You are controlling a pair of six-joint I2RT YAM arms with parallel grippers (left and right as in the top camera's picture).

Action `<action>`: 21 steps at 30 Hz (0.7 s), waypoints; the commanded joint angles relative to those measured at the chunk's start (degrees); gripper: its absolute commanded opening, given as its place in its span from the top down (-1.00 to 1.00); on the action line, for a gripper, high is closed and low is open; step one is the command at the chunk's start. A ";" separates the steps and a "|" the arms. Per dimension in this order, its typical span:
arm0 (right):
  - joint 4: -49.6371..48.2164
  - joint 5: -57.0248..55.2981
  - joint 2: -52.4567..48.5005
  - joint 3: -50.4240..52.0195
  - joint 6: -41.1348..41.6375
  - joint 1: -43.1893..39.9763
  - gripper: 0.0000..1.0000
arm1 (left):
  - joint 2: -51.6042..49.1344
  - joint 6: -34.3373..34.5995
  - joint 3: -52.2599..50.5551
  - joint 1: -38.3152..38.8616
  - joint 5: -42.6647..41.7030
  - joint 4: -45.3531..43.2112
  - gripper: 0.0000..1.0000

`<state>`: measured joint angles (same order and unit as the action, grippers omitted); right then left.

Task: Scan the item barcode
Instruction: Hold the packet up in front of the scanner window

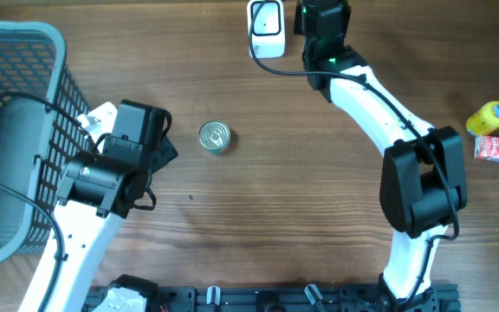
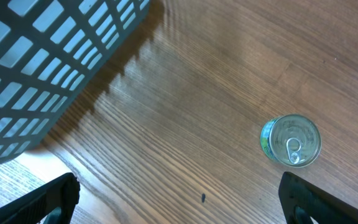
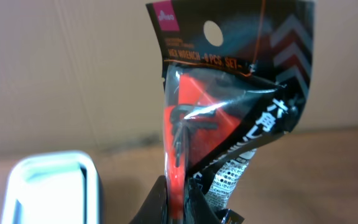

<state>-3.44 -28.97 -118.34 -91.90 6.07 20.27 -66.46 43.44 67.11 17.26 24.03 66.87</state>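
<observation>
1. Basket (image 1: 59, 82): ahead-left of the left gripper (image 2: 179, 190), whose fingers stand wide apart, empty.
2. Hex wrench pack (image 3: 229, 106): clamped at its lower edge in the right gripper (image 3: 179, 208), rising above its fingers.
3. Scanner (image 3: 48, 186): just left of those fingers.
4. Can (image 2: 291, 140): to the right of the left fingers, untouched.
</observation>
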 commanded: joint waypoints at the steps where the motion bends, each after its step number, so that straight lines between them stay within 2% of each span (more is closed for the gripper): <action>1: 6.49 5.49 -0.44 -1.03 0.02 1.25 0.90 | 0.11 0.76 0.35 0.11 1.18 -0.31 -1.00; 4: 9.55 17.29 -0.44 -1.05 11.17 2.84 0.90 | 0.11 0.76 0.35 0.11 1.18 -0.72 -1.00; 8: 8.90 24.57 -0.76 -1.05 21.27 5.11 0.90 | 0.11 0.76 0.33 0.11 1.18 -0.66 -1.00; 14: -0.09 24.35 -6.51 -1.07 22.99 6.25 0.91 | 0.07 0.74 0.35 0.11 2.29 -0.63 -1.00; 21: -4.94 24.55 -9.11 -1.18 26.23 5.97 0.91 | 0.00 0.74 0.33 0.11 2.93 -0.46 -1.00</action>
<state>-6.55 -5.08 -127.61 -91.98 30.33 26.30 -66.46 43.44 67.11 17.26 25.12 66.39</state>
